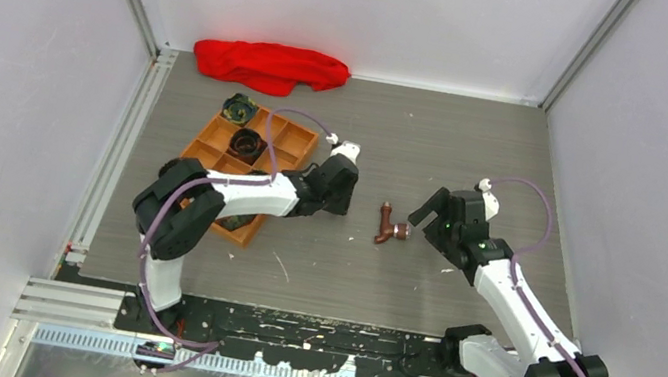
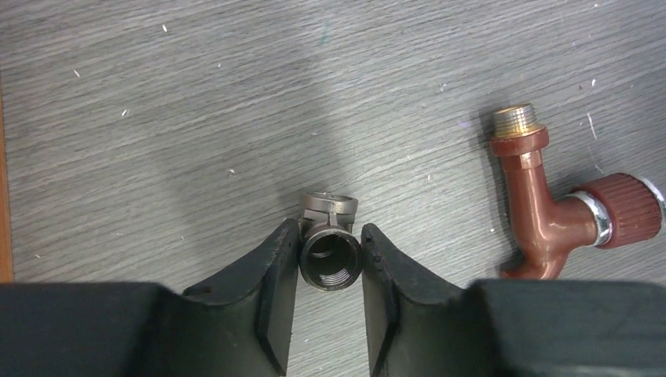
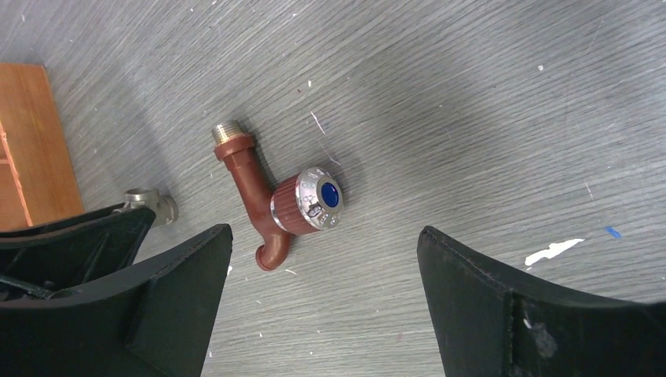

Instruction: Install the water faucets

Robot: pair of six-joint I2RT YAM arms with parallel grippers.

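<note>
One reddish-brown faucet [image 1: 392, 226] lies flat on the grey table between the two arms. It has a brass threaded end, a side branch and a silvery knob with a blue dot. It also shows in the left wrist view [image 2: 550, 220] and the right wrist view [image 3: 271, 208]. My left gripper [image 1: 346, 194] [image 2: 330, 228] is opening around a small grey metal fitting [image 2: 331, 255] with an internal thread, low over the table just left of the faucet. The fitting also shows in the right wrist view [image 3: 153, 204]. My right gripper [image 1: 423, 225] [image 3: 323, 232] is open wide and empty, just right of the faucet's knob.
An orange compartment tray [image 1: 215, 144] sits behind my left arm, holding dark coiled straps [image 1: 247, 142]. A red cloth [image 1: 270, 65] lies at the back edge. White walls and aluminium rails [image 1: 116, 164] bound the table.
</note>
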